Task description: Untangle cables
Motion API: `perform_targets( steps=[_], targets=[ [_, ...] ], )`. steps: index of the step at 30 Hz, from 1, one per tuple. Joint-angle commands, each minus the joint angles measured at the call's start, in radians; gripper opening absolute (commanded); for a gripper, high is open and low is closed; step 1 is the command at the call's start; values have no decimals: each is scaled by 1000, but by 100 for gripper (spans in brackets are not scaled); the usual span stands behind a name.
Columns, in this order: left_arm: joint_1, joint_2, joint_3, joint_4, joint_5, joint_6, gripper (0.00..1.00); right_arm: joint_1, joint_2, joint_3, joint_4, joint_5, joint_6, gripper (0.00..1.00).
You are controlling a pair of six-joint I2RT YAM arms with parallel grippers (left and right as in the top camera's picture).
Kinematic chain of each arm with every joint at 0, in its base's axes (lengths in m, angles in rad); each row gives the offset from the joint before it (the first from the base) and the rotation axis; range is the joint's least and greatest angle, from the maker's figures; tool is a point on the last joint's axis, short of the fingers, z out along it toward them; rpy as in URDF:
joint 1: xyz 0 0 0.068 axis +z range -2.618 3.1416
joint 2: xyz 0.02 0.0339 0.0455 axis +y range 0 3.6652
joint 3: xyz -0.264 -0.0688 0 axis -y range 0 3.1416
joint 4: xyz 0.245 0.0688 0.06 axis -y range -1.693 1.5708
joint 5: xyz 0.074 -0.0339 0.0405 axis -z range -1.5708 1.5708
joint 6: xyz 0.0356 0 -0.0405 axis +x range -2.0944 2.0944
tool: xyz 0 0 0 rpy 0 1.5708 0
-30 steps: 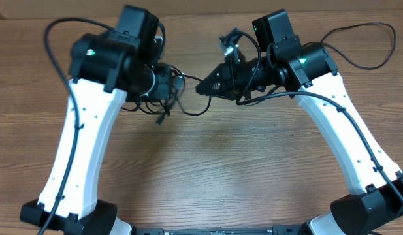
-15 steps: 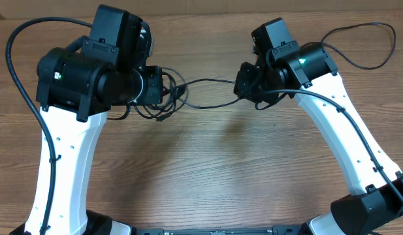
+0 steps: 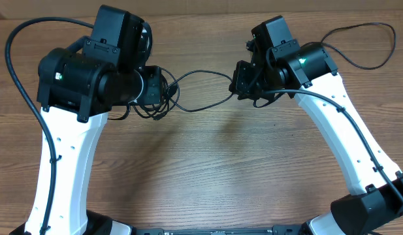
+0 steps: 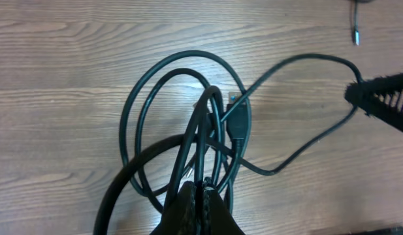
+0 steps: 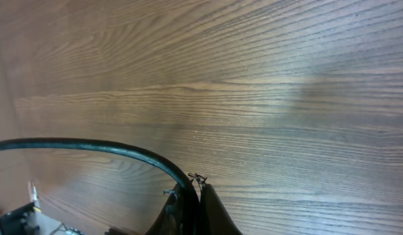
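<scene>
Found the left gripper [image 4: 200,205] clamped fully shut on strands of the cables [image 4: 237,121], with the looped bundle just ahead of its fingertips. Found the right gripper [image 5: 196,202] likewise fully closed, pinching one strand that curved away to its left.

I've got black cables [image 4: 181,98] on a brown desk [image 3: 208,170] streaked with darker wood grain. Left arm [image 3: 64,156]: white links, black joints. Right arm [image 3: 345,137]: the same. Small green light [image 3: 302,62] glowing at two o'clock, a second green light [image 3: 57,76] at ten.
</scene>
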Motion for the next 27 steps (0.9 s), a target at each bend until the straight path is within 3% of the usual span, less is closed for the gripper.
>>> perform_targets(
  steps=[1, 4, 9, 10, 11, 12, 17, 23, 27],
  targets=[
    [4, -6, -1, -3, -71, -86, 4, -4, -10, 18, -35, 156, 135, 4],
    [4, -3, -2, -3, -86, -118, 4, -4, -10, 18, -97, 329, 281, 8],
    [4, 6, -2, -3, -86, -119, 4, -4, -10, 18, -112, 363, 285, 29],
    [4, 10, -2, -3, -87, -126, 4, -4, -10, 18, -114, 373, 285, 36],
    [4, 12, -2, -3, -86, -126, 4, -4, -10, 18, -114, 370, 285, 57],
    [4, 15, -2, -6, -87, -126, 4, -4, -10, 18, -113, 349, 282, 69],
    [4, 34, -2, -12, -85, -125, 4, -4, -10, 18, -55, 146, 78, 93],
    [3, 44, -2, -16, -49, -96, 4, -4, -10, 18, -31, 76, 18, 98],
    [2, 47, -2, -16, -2, -60, 15, -3, -9, 18, -26, 77, 18, 100]
  ],
)
